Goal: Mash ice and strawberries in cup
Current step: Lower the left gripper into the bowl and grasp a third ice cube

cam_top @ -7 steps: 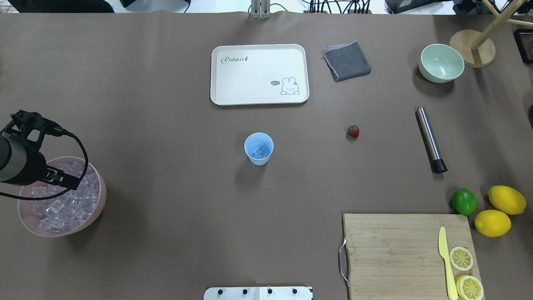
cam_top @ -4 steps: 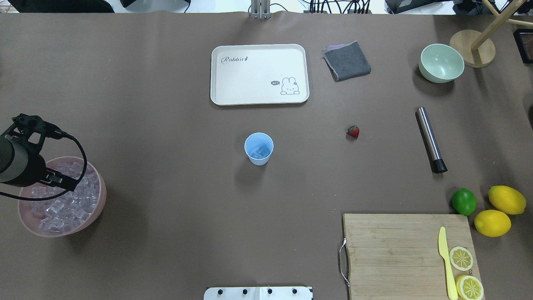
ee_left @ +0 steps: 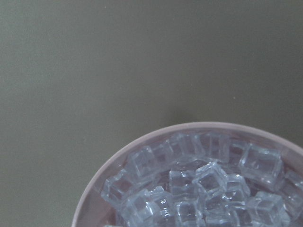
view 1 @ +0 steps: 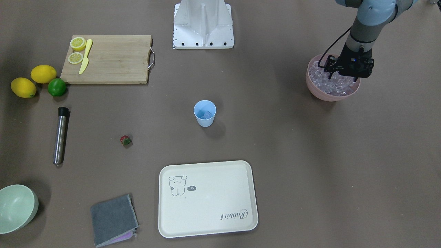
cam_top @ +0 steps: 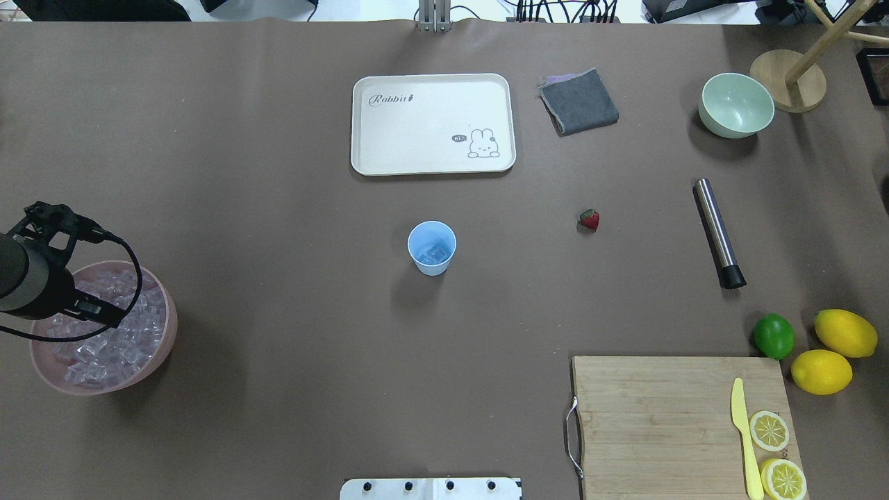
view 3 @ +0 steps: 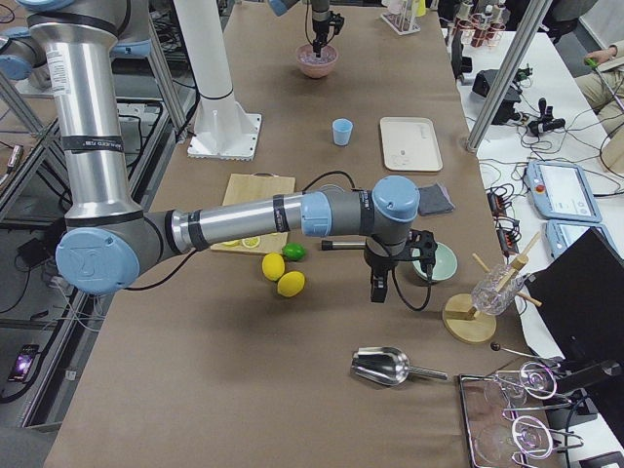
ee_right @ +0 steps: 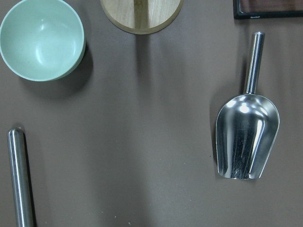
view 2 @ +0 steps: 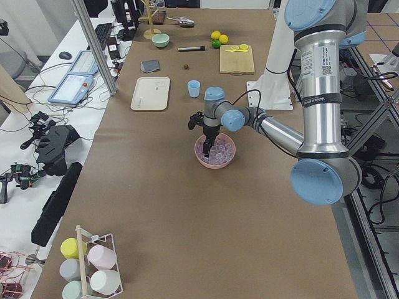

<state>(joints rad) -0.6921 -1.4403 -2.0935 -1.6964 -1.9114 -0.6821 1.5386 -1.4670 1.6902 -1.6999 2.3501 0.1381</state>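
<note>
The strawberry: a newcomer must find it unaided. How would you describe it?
In the overhead view, find the cream rabbit tray, then the light blue cup just nearer the robot. The strawberry lies alone between that cup and the steel muddler to its right. It is the only red thing, tiny and green-topped, far smaller than the lime and lemons.

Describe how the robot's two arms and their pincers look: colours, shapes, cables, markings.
Both the left arm and right arm are round silver-grey tubes joined by light blue caps, with thin black bands; small dark lettering runs along the left arm's upright tube. The left pincer and right pincer are black. A black cable loops outside the left wrist.
</note>
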